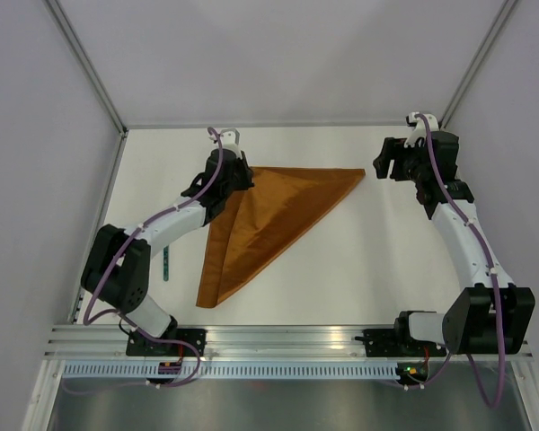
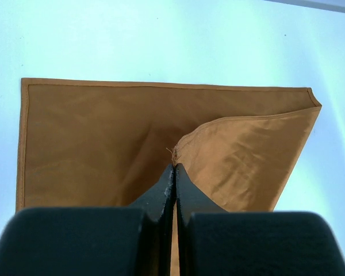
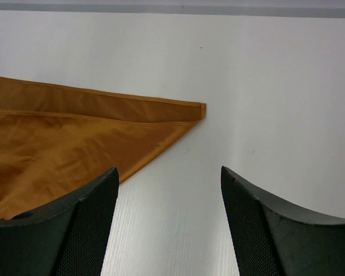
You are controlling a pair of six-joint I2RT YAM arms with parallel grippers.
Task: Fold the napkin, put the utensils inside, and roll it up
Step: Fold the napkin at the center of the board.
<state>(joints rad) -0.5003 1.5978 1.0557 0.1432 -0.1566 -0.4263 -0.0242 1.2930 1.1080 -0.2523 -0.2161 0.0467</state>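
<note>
The rust-brown napkin (image 1: 269, 215) lies on the white table (image 1: 359, 260), folded over into a rough triangle. Its long edge runs diagonally from the far right to the near left. My left gripper (image 1: 233, 178) hangs over the napkin's far-left part. In the left wrist view the left gripper (image 2: 174, 168) is shut on a frayed corner of the napkin's upper layer (image 2: 241, 155), held up over the lower layer (image 2: 98, 138). My right gripper (image 1: 383, 162) stands open just right of the napkin's far-right corner (image 3: 200, 110), nothing between its fingers (image 3: 98, 201). One slim teal utensil (image 1: 165, 263) lies by the left arm.
Grey walls close in the table on the left, far and right sides. An aluminium rail (image 1: 278, 341) with both arm bases runs along the near edge. The left arm's forearm crosses above the teal utensil.
</note>
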